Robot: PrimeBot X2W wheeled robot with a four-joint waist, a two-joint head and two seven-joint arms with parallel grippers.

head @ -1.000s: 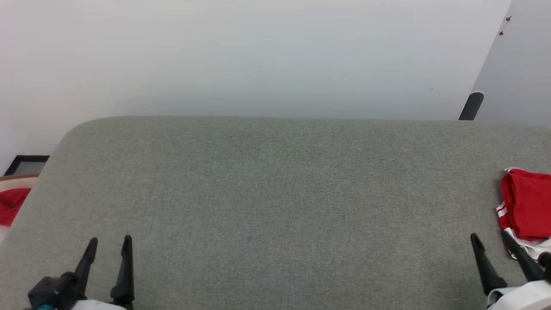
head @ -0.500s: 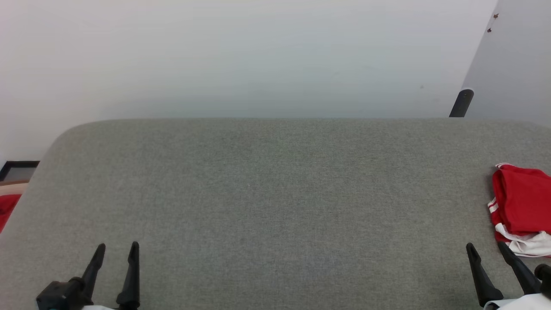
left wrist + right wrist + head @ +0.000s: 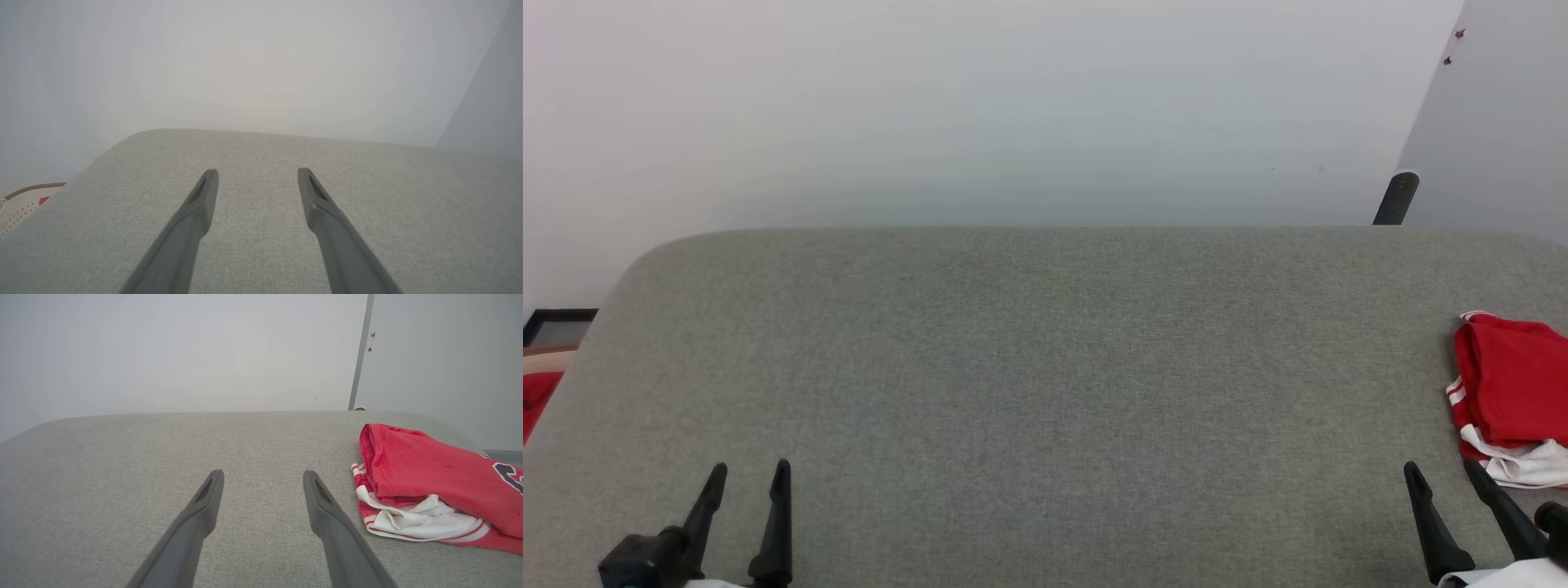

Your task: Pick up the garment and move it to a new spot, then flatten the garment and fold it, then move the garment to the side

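Two long-fingered dark grippers hover low over the grey woven-fabric surface (image 3: 1045,367): the left gripper (image 3: 752,465) and the right gripper (image 3: 1439,465), each with jaws spread and empty. The garment (image 3: 1511,392), a small red jersey with white, stripe-trimmed sleeves, lies in a loosely folded bundle at the surface's far right, just beside the right gripper. Placement looks done, but the bundle sits near the rounded edge and could slide off. The right gripper's near finger could also snag the protruding white sleeve on any sweep, dragging the fold open.
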